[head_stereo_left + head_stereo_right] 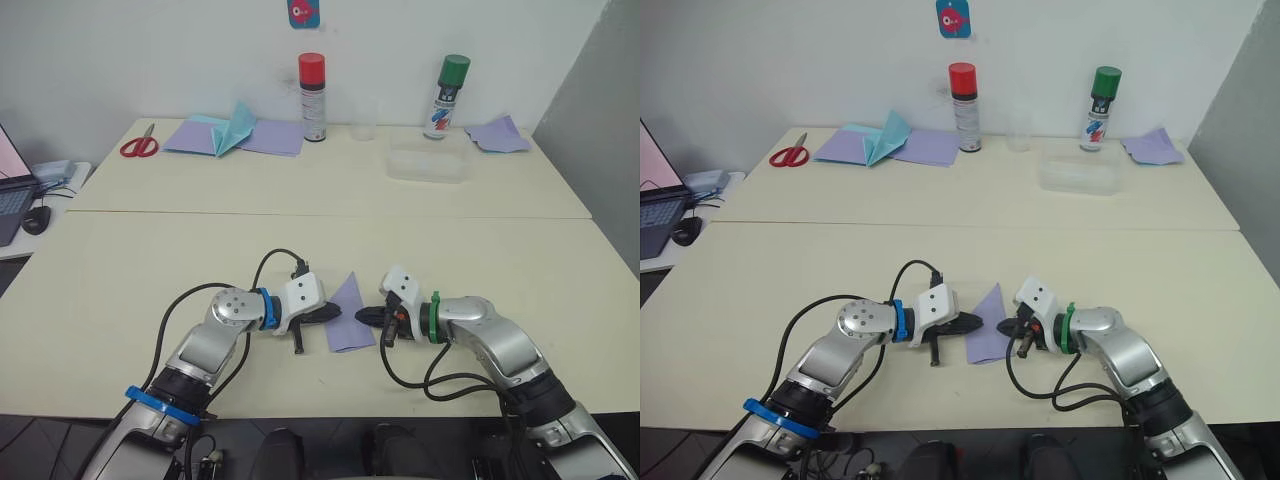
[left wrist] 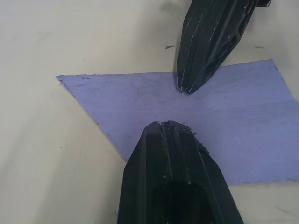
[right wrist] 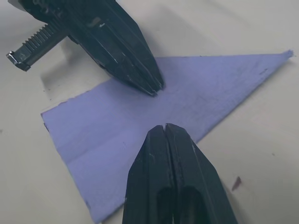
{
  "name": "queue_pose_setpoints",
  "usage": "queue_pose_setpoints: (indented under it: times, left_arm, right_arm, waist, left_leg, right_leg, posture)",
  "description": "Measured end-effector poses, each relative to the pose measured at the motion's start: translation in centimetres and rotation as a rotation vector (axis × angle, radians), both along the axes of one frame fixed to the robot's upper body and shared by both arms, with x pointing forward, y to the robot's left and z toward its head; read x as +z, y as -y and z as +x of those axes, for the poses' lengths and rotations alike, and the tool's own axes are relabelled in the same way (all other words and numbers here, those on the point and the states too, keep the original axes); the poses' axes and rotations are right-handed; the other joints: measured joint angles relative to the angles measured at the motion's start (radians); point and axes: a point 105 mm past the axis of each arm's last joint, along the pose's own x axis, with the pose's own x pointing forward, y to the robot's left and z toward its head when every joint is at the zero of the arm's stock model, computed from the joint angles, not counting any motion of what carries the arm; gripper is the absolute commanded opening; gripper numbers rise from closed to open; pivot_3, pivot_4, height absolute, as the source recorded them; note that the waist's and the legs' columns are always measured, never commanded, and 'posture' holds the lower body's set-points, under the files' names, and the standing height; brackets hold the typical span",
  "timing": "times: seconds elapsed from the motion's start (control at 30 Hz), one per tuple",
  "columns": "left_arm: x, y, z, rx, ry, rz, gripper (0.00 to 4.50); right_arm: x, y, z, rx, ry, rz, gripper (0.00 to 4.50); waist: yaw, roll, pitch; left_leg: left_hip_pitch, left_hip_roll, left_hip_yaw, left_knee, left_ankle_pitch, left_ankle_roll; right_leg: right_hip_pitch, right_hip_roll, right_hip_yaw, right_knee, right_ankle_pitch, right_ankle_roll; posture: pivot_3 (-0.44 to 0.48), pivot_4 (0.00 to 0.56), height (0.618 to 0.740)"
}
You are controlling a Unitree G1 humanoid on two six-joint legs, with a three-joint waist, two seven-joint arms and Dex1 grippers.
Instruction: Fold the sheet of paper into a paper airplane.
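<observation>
The sheet of paper [image 1: 349,316], lavender and folded to a pointed shape, is seen lying flat on the near part of the cream table [image 1: 120,290], its point aimed toward twelve o'clock and its wider end toward six. It is flanked by the two grippers: the left gripper [image 1: 333,314] is set at its nine o'clock edge and the right gripper [image 1: 366,316] at its three o'clock edge, the tips facing each other across the paper. In both wrist views each gripper's two black fingers are pressed together with only a seam between them, and their tips are laid on the paper's surface, nothing being clamped between them.

At the far edge of the table, toward eleven o'clock, red-handled scissors [image 1: 140,146], flat lavender sheets [image 1: 272,137] and a teal folded paper [image 1: 236,128] are found. A red-capped spray can [image 1: 313,97] stands at twelve o'clock, a green-capped can [image 1: 446,96] at one o'clock, with a clear plastic box [image 1: 428,163] in front of it
</observation>
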Motion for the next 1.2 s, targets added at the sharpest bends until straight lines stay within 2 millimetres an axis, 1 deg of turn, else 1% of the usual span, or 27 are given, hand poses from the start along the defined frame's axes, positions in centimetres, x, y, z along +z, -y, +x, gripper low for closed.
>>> queue_pose_setpoints:
  times: [0.2,0.27,0.4,0.43,0.53,0.57,0.63,0.7,0.77,0.93,1.03,1.2]
  left_arm:
    - [0.2,-0.3,0.1,0.021,-0.007,-0.027,0.01]
    - [0.3,-0.6,-0.3,0.048,-0.072,-0.080,0.01]
    - [1.1,-2.2,-1.4,0.128,-0.263,-0.212,1.03]
    - [1.7,-2.8,-1.5,0.156,-0.302,-0.256,1.34]
    - [3.9,-4.4,-0.9,0.260,-0.350,-0.389,2.33]
    - [4.1,-4.7,-0.8,0.297,-0.379,-0.421,2.33]
    - [3.8,-4.9,-0.9,0.352,-0.459,-0.462,2.33]
    - [3.1,-4.2,-1.2,0.385,-0.560,-0.506,2.33]
    - [2.6,-3.5,-1.5,0.399,-0.624,-0.514,2.33]
    - [1.8,-2.8,-2.0,0.399,-0.648,-0.463,2.33]
    - [1.6,-2.9,-2.0,0.409,-0.645,-0.447,2.33]
    - [1.6,-3.7,-1.8,0.422,-0.598,-0.413,2.33]
  right_arm:
    - [-0.1,-0.3,0.2,0.021,0.025,-0.029,0.00]
    - [-0.2,-0.4,0.2,0.026,0.028,-0.036,0.00]
    - [-0.1,-0.5,0.1,0.035,0.036,-0.032,0.00]
    - [-0.1,-0.6,0.1,0.035,0.037,-0.031,0.00]
    - [-0.1,-0.5,0.2,0.033,0.037,-0.031,0.00]
    - [-0.1,-0.5,0.2,0.032,0.036,-0.031,0.00]
    - [-0.1,-0.5,0.3,0.031,0.036,-0.031,0.00]
    - [-0.1,-0.4,0.4,0.029,0.037,-0.032,0.00]
    - [-0.1,-0.5,0.5,0.029,0.036,-0.032,0.00]
    - [-0.1,-0.6,0.5,0.030,0.034,-0.028,0.00]
    - [-0.1,-0.6,0.5,0.031,0.034,-0.028,0.00]
    - [0.0,-0.6,0.5,0.031,0.034,-0.028,0.00]
  waist:
    - [0.000,0.000,0.000]
    - [-0.002,0.000,0.000]
    - [-0.004,0.000,0.002]
    - [-0.004,-0.001,0.003]
    - [-0.003,-0.001,0.004]
    - [-0.003,-0.001,0.004]
    - [-0.003,-0.001,0.004]
    - [-0.003,-0.002,0.005]
    - [-0.003,-0.002,0.005]
    - [-0.004,-0.002,0.005]
    - [-0.004,-0.002,0.005]
    - [-0.004,-0.002,0.005]
  left_leg:
    - [0.001,0.000,0.000,0.000,0.000,0.000]
    - [0.001,0.001,0.000,0.000,0.000,0.000]
    - [-0.001,0.001,0.000,0.000,0.000,0.000]
    - [-0.001,0.001,-0.001,0.000,0.000,0.000]
    - [-0.001,0.001,-0.002,0.000,0.000,0.000]
    - [-0.001,0.001,-0.002,0.000,0.000,0.000]
    - [0.000,0.001,-0.002,0.000,0.000,0.000]
    - [0.000,0.000,-0.002,0.001,0.000,0.000]
    - [0.000,0.000,-0.002,0.001,0.000,0.000]
    - [0.000,0.000,-0.002,0.001,0.000,0.000]
    - [0.000,0.000,-0.002,0.001,0.000,0.000]
    - [0.000,0.000,-0.002,0.001,0.000,0.000]
  right_leg:
    - [0.000,0.000,0.000,0.000,0.000,0.000]
    - [0.000,0.000,0.000,0.000,0.000,0.000]
    - [-0.001,0.001,0.000,0.001,0.001,0.002]
    - [-0.002,0.001,-0.001,0.001,0.001,0.002]
    - [-0.002,0.001,-0.001,0.001,0.001,0.001]
    - [-0.001,0.001,-0.001,0.001,0.001,0.001]
    - [-0.001,0.001,-0.001,0.001,0.001,0.001]
    - [-0.001,0.001,-0.001,0.000,0.001,0.001]
    - [-0.001,0.001,0.000,0.000,0.001,0.002]
    - [-0.002,0.001,0.001,0.000,0.001,0.002]
    - [-0.002,0.001,0.002,0.000,0.001,0.001]
    - [-0.005,0.000,0.002,0.000,0.001,0.001]
  posture:
    - [0.000,0.150,0.740]
    - [0.000,0.150,0.740]
    - [0.000,0.150,0.740]
    - [0.000,0.150,0.740]
    - [0.000,0.150,0.740]
    - [0.000,0.150,0.740]
    - [0.000,0.150,0.740]
    - [0.000,0.150,0.740]
    - [0.000,0.150,0.740]
    - [0.000,0.150,0.740]
    - [0.000,0.150,0.740]
    - [0.000,0.150,0.740]
